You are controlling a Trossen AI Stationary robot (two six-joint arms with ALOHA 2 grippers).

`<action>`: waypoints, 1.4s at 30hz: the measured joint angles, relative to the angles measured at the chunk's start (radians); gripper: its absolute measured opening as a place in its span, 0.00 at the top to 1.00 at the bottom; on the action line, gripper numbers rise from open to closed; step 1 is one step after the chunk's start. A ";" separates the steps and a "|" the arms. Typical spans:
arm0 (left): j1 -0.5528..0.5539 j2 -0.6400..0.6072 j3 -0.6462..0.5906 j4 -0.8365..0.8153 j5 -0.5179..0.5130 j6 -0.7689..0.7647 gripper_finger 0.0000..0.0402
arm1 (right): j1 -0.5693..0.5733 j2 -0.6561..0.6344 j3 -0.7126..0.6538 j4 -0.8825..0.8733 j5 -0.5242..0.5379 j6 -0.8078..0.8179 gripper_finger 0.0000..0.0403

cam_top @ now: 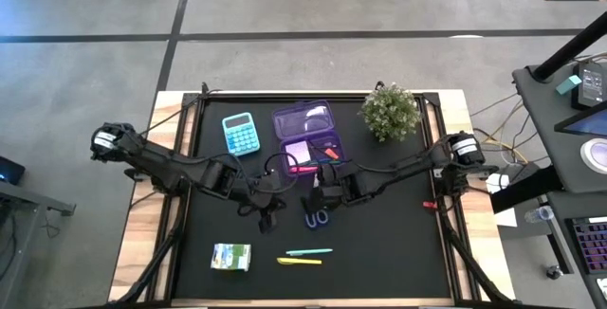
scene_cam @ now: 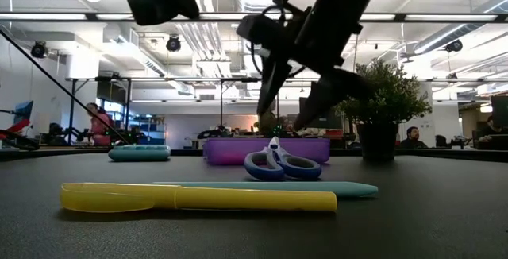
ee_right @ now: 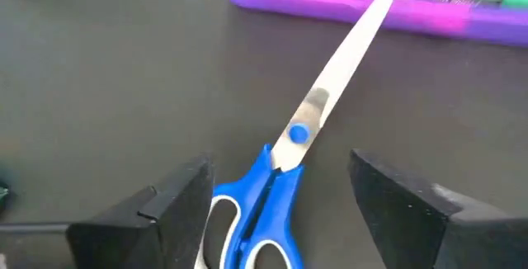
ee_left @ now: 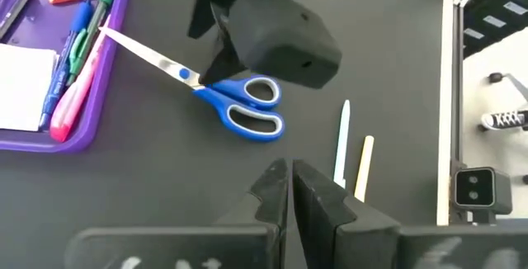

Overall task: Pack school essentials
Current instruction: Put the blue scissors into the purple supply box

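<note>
Looking down from the high view, the purple case [cam_top: 304, 136] sits open at 12 o'clock of the black mat [cam_top: 379, 252], already holding a white pad and a few pens. Still left out: the scissors [cam_top: 317, 216] at centre, the teal pen [cam_top: 310, 251] and yellow marker [cam_top: 299, 262] at 6 o'clock, the green-and-white packet [cam_top: 231, 257] at 7 o'clock. The calculator [cam_top: 241, 133] at 11 and the plant [cam_top: 390, 111] at 1 leave roomy lanes.

From the low view, the scissors are seen lying flat, tip propped on the case rim.

In the left wrist view, the left gripper [ee_left: 289, 188] is pinched closed, empty, beside the pens.

In the right wrist view, the right gripper [ee_right: 285, 199] is spread wide, straddling the blue handles, nothing gripped yet.
</note>
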 joint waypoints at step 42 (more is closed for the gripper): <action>0.001 -0.067 0.000 -0.180 -0.102 0.027 0.99 | -0.017 0.128 0.001 0.130 -0.035 0.052 0.96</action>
